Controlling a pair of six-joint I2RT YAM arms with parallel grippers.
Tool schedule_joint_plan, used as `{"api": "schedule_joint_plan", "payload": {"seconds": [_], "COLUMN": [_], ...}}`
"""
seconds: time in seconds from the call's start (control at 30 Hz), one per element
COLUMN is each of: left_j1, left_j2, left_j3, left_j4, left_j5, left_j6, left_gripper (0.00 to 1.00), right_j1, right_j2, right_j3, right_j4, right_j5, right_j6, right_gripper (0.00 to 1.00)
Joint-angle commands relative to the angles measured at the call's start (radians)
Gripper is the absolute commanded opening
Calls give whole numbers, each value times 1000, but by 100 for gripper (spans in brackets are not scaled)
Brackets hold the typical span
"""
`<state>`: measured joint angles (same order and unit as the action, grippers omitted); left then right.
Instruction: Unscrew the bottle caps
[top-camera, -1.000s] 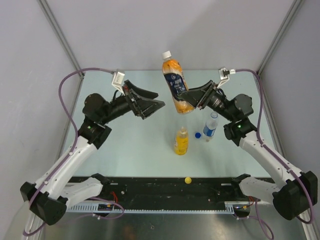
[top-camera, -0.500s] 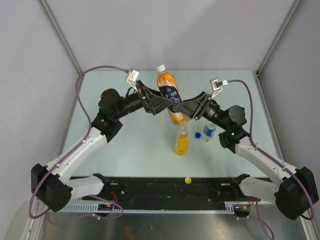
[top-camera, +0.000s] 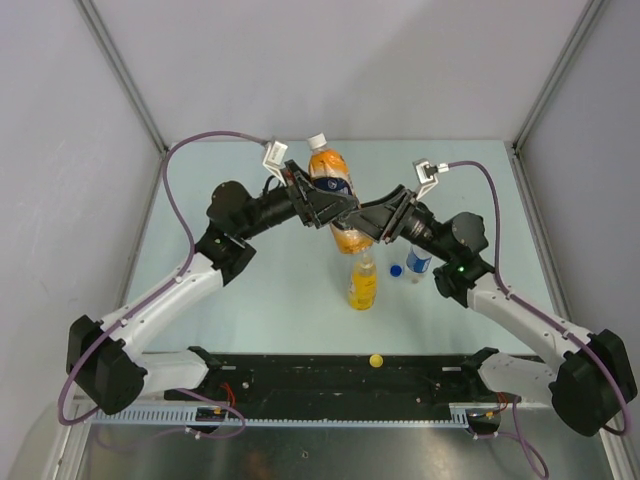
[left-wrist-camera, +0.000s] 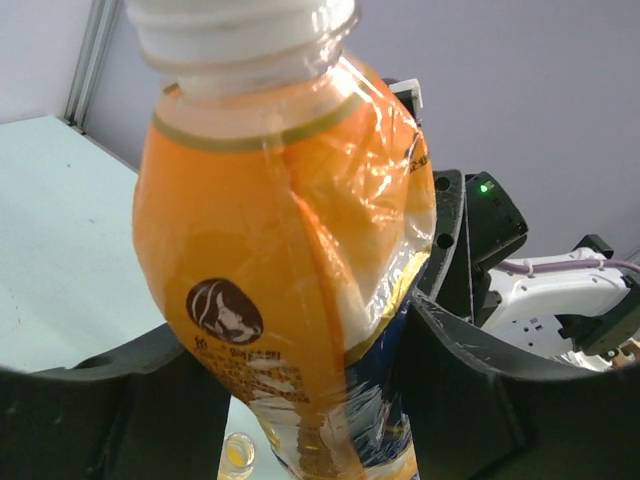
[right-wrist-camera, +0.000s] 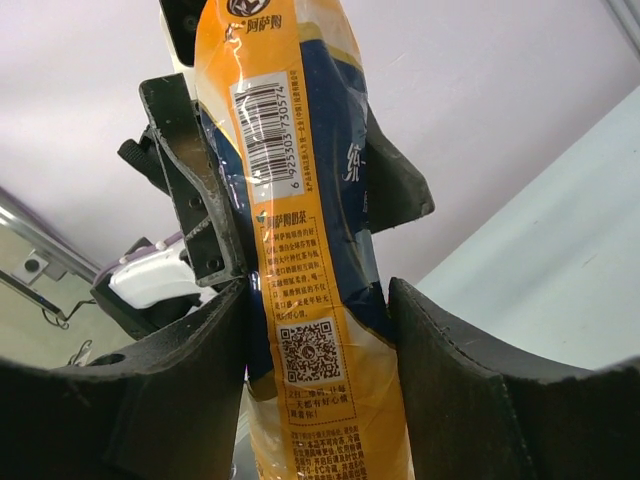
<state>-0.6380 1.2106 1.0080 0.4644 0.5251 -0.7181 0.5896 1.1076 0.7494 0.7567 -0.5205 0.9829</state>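
The orange bottle (top-camera: 336, 196) with a dark blue label hangs tilted in the air, white cap (top-camera: 318, 142) still on it. My right gripper (top-camera: 368, 222) is shut on its lower body (right-wrist-camera: 320, 370). My left gripper (top-camera: 322, 200) is closed around its upper body (left-wrist-camera: 280, 260), below the white cap (left-wrist-camera: 240, 35). The yellow bottle (top-camera: 362, 283) stands uncapped on the table beneath, and its yellow cap (top-camera: 376, 360) lies on the black strip in front. The clear bottle (top-camera: 420, 260) stands to the right with the blue cap (top-camera: 396, 270) beside it.
Grey walls close in the pale green table (top-camera: 270, 290) at the back and both sides. The black rail (top-camera: 300, 375) with the arm bases runs along the near edge. The yellow bottle's open mouth (left-wrist-camera: 238, 455) shows below the held bottle.
My left arm swung right to the orange bottle and its jaws closed around the upper body. My right arm carried the bottle slightly left and lower, keeping its grip.
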Motion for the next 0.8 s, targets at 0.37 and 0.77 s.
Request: {"api": "schedule_joint_plan", "payload": {"seconds": [0.37,0.77], "left_j1": [-3,4], "left_j2": [-58,-214], "left_j3": [17,92], "left_j4": [61,-428], "left_j5": [-37,-242], "left_j6": [144,555], "left_gripper": [48,54], "right_j1": [10,-84], "right_j2": [39,-73], "right_j3": [2,8], "right_j4": [55,-86], "right_j5": [-38,15], "right_j6": [-9,-115], "right_gripper": [89,99]}}
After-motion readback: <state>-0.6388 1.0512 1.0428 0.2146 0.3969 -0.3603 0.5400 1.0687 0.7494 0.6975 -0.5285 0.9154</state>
